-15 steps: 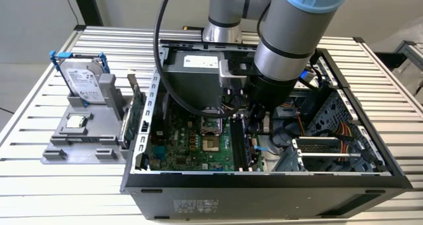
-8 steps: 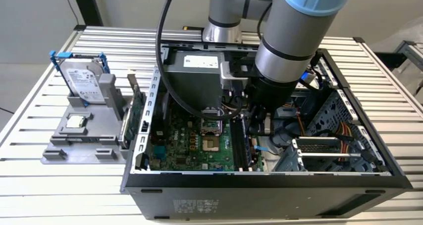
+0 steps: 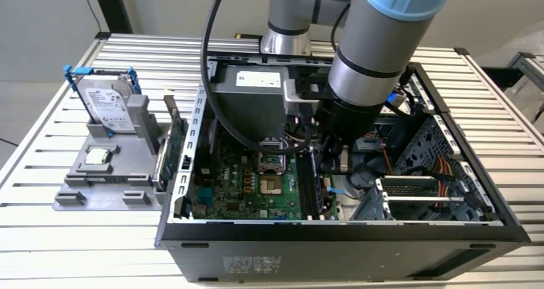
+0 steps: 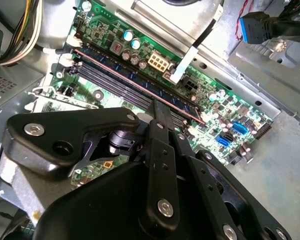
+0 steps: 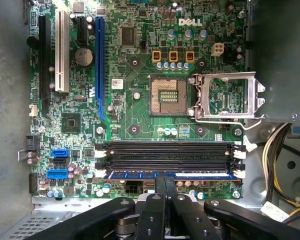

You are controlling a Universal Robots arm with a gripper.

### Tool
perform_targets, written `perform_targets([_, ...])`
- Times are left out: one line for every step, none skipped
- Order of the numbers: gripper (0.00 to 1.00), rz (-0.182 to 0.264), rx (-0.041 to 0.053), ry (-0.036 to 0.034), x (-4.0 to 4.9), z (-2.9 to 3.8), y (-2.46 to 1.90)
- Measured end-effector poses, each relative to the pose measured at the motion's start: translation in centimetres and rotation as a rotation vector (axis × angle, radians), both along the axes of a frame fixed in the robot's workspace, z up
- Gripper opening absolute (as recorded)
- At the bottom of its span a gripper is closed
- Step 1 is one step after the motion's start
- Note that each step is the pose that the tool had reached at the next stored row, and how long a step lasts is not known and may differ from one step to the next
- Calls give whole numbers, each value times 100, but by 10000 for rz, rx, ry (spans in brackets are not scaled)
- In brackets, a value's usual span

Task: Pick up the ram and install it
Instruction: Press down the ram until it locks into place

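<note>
Ram (image 5: 170, 175) seated in slot nearest motherboard (image 5: 140, 100) edge. Pincer (image 5: 165, 187) narrow, fingertips together on ram's top edge. Press straight down, evenly, until both end latches close.

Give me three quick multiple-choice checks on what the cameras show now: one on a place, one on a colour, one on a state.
1. Where is the ram?
A) in the memory slot nearest the gripper
B) in the grey rack
C) flat on the table

2. What colour are the rails on the hard drive?
A) red
B) blue
C) yellow

3. How is the processor socket?
A) under a cooler
B) holding a clamped chip
C) empty, frame swung open

Answers:
1 A: in both wrist views the ram lies along the slot right by the gripper.
2 B: the exterior view shows blue rails.
3 C: bare contacts show, with the metal frame open beside them.
</note>
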State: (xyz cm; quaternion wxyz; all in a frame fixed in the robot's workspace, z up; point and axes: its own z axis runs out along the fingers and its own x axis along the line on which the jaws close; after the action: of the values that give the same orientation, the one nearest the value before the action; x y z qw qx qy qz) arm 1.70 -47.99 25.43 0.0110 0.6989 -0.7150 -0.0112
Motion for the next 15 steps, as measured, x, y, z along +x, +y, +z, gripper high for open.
perform_targets([0,-1,1,-1,3,-3,0])
perform_targets([0,-1,4,-1,5,-7,0])
perform_targets([0,-2,3,-1,8,-10,0])
perform_targets([0,-2,0,0,10,-13,0])
perform_targets([0,-2,1,0,12,-19,0])
perform_targets([0,-2,0,0,14,-24,0])
perform_targets([0,-2,1,0,17,-29,0])
perform_targets([0,-1,1,0,19,-34,0])
perform_targets([0,-2,1,0,21,-39,0])
perform_targets([0,-2,0,0,24,-45,0])
perform_targets([0,-2,0,-1,26,-50,0])
perform_targets([0,-2,0,0,28,-55,0])
perform_targets([0,-2,-1,0,30,-59,0])
perform_targets([0,-2,0,0,32,-65,0])
perform_targets([0,-3,0,0,33,-70,0])
